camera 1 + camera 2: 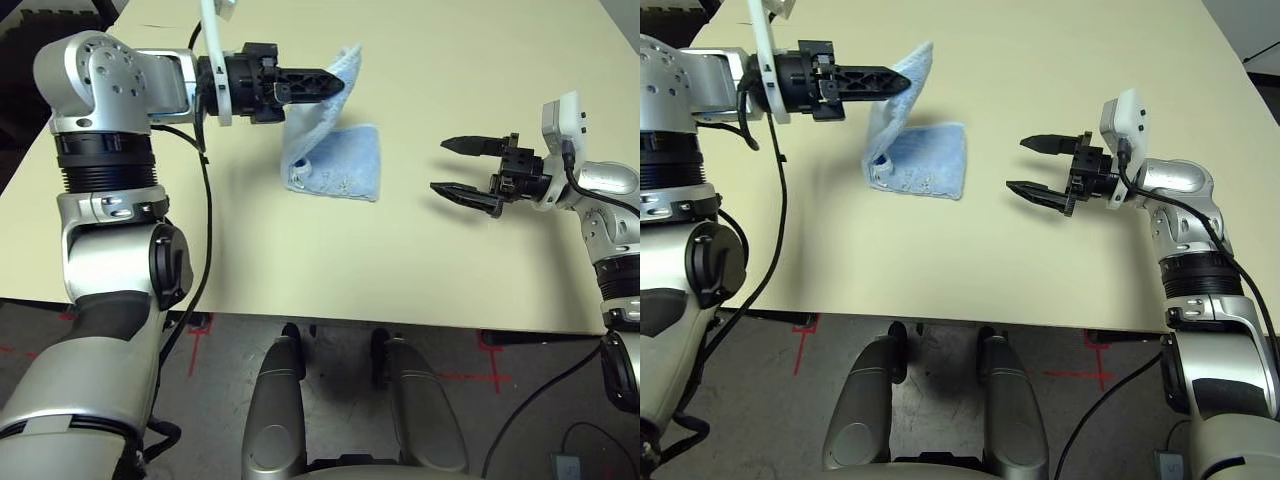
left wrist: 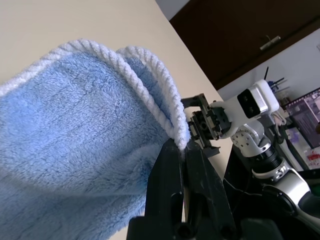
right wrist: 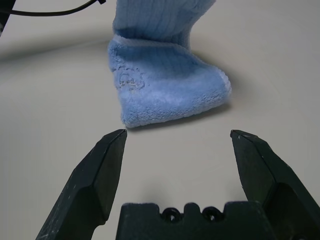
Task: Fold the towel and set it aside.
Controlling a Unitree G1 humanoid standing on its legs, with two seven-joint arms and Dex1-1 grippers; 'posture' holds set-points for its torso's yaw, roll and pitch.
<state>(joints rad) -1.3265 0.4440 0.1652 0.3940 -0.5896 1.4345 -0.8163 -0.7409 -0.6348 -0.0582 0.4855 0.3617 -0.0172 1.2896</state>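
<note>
Fold half made: towel in upper centre of frame, one edge lifted off bench, rest lying doubled below. Laying over and setting aside left to do. Left claw pressed together, pinching towel's white-stitched edge, arm reaching level across from upper left. Right claw spread wide, empty, at right of frame, pointing level at towel, well apart.

We see a pale cream table whose near edge runs straight across our view. Below that edge lies dark speckled flooring marked with red tape lines. A black cable trails across the floor at the right, and a dark wooden cabinet stands beyond the table's far side.
</note>
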